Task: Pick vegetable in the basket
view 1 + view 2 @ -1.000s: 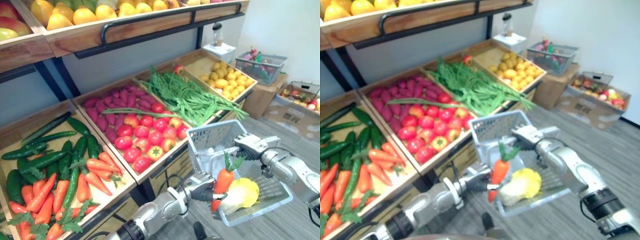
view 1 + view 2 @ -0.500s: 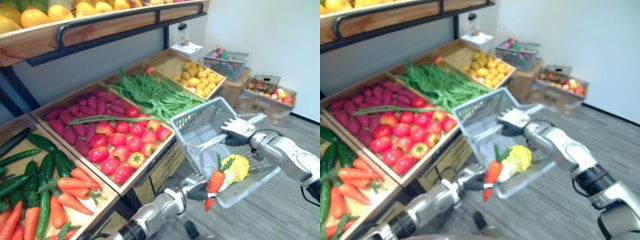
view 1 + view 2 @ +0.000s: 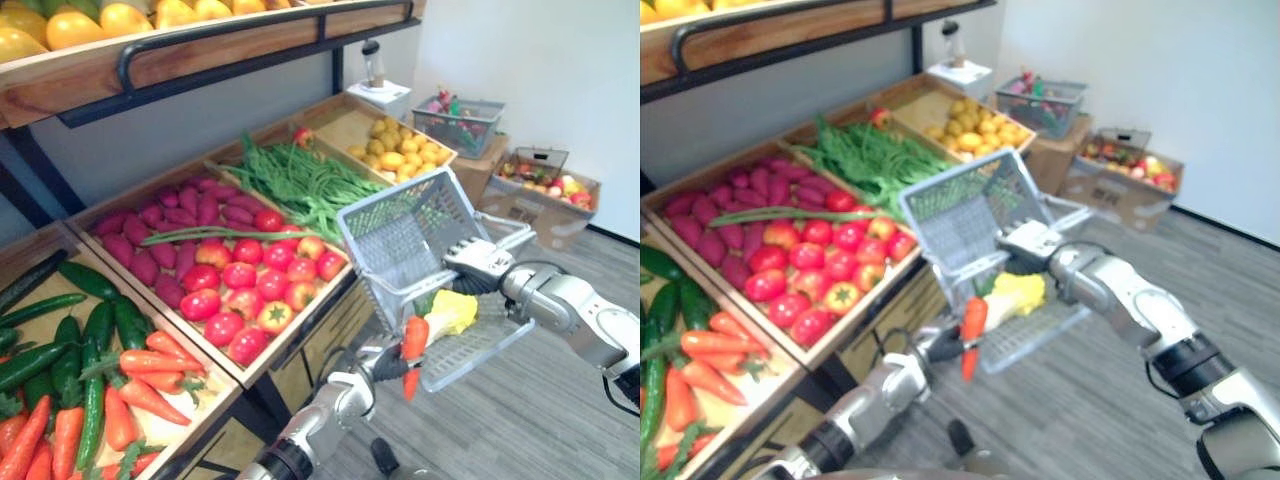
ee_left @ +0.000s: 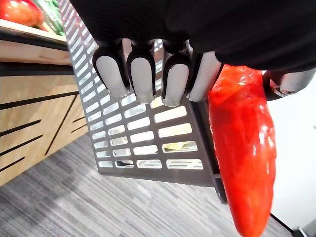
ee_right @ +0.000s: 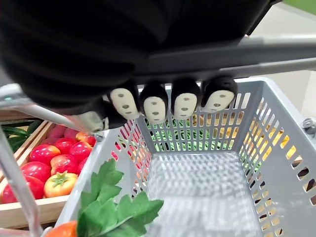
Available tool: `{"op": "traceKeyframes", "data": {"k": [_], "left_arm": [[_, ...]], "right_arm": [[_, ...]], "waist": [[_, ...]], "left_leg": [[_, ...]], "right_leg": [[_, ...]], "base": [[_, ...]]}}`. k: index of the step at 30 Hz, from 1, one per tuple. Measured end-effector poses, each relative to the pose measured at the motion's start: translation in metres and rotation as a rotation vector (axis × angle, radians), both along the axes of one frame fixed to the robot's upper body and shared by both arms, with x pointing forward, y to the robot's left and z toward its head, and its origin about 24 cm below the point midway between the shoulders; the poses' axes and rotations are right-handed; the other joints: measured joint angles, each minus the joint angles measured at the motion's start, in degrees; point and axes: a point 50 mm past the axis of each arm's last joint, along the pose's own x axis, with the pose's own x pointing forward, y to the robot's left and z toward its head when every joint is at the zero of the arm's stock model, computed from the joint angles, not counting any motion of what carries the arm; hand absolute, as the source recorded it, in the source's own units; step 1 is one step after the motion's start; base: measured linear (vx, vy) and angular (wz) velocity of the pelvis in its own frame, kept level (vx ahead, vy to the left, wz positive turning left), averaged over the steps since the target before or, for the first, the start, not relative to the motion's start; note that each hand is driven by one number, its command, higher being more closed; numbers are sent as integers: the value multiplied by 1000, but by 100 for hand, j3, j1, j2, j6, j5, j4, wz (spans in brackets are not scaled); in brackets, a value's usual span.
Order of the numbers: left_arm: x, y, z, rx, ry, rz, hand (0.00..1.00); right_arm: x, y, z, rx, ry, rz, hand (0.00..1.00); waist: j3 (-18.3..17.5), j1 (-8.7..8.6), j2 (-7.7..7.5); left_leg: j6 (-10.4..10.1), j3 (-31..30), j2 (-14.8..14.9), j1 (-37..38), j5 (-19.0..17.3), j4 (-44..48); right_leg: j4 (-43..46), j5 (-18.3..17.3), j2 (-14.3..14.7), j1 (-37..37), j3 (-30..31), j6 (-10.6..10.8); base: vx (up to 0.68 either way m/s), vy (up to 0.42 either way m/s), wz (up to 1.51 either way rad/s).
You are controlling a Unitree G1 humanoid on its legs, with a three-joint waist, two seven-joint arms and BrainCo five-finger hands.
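Orange carrot (image 3: 414,338) with a green leafy top, glossy and tapering to a point, is pinched in the left hand (image 3: 385,362) at the near rim of the grey slotted plastic basket (image 3: 395,230). The left wrist view shows the fingers (image 4: 143,74) curled down one side of the thick upper part and the thumb against the other, with the pointed end hanging free outside the basket's wall. In the right wrist view the leaves lie over the rim, above the inside. So the carrot looks to straddle the edge and is not yet lying in the basket.

The right hand (image 3: 478,265) is clenched round the basket's grey handle bar (image 5: 276,54) and carries the basket tilted, open side away from the shelves. A pale yellow leafy cabbage (image 3: 452,310) lies inside, close to the carrot.

Judging by its shine, the carrot is probably a stiff, light, moulded piece, and its smooth skin is likely slippery. The taper would let it slide out of a loose grip, tip first. The thick shoulder just under the leaves is the best hold, where it is held now. The leaves look soft and would bend, so they give no grip.
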Motion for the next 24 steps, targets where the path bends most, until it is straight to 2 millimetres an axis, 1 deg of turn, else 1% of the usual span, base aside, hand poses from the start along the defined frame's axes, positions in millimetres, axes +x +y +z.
{"op": "traceKeyframes", "data": {"k": [1,3,6,12,15,18,24], "left_arm": [[0,1,-2,4,9,9,100],[1,2,-6,6,41,41,100],[-1,4,-11,9,78,63,100],[0,8,-15,-4,119,109,100],[0,9,-18,-1,130,119,100],[1,10,-18,-3,126,127,100],[1,10,-17,-6,121,133,100]], "right_arm": [[-1,0,-3,3,11,-3,100],[-6,-1,-15,10,66,-21,100],[-10,-1,-26,25,112,-42,100],[-14,-3,-33,54,173,-51,100],[-19,-3,-38,70,198,-49,100],[-19,-3,-38,75,201,-48,100],[-20,-3,-38,78,203,-46,100]], "waist": [[9,-14,-11],[50,-13,-77],[72,-14,-91],[85,-38,-87],[146,-83,-85],[176,-112,-81],[199,-151,-83]], "left_leg": [[12,-57,-10,-7,8,-17],[37,-155,-38,-64,24,-40],[48,-273,-63,-149,30,-48],[71,-330,-155,-153,43,-160],[88,-418,-207,-143,53,-225],[100,-423,-257,-146,60,-260],[103,-425,-264,-148,61,-260]], "right_leg": [[-40,4,-29,33,-32,6],[-88,12,-105,46,-103,19],[-149,21,-173,50,-169,31],[-231,29,-241,69,-172,44],[-293,33,-305,140,-221,51],[-319,43,-346,140,-216,67],[-324,48,-352,140,-213,74]], "base": [[-21,-3,29],[-27,-9,24],[-22,-9,17],[-2,1,2],[-15,1,12],[-7,1,1],[-5,-1,0]]}}
